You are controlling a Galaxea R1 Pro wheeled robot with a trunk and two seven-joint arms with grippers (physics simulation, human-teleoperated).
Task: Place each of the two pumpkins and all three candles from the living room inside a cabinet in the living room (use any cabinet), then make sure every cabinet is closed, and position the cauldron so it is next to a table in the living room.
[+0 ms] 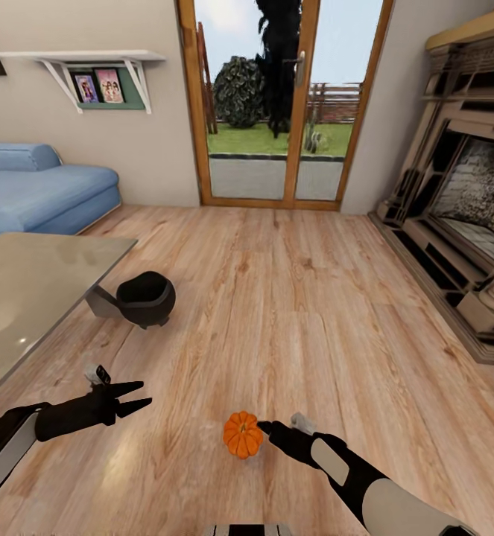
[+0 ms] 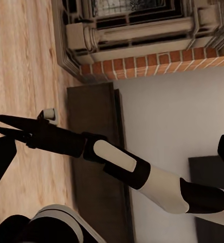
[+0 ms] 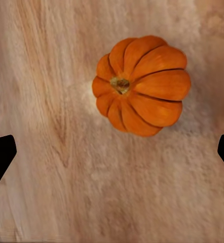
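Wood floor of the living room, one pumpkin (image 1: 242, 435) at 6 o'clock.
Your right gripper (image 1: 265, 428) sits just beside it at its 3 o'clock, fingers spread wide around bare floor. The left gripper (image 1: 138, 396), at 9 o'clock, is spread wide and empty. The cauldron (image 1: 147, 298) stands upright beside the table (image 1: 30, 290), toward 11 o'clock.

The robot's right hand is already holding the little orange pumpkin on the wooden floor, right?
Not quite. The right gripper is open and not holding the pumpkin. The right wrist view shows the pumpkin sitting free on the wooden floor, the fingers spread wide apart.
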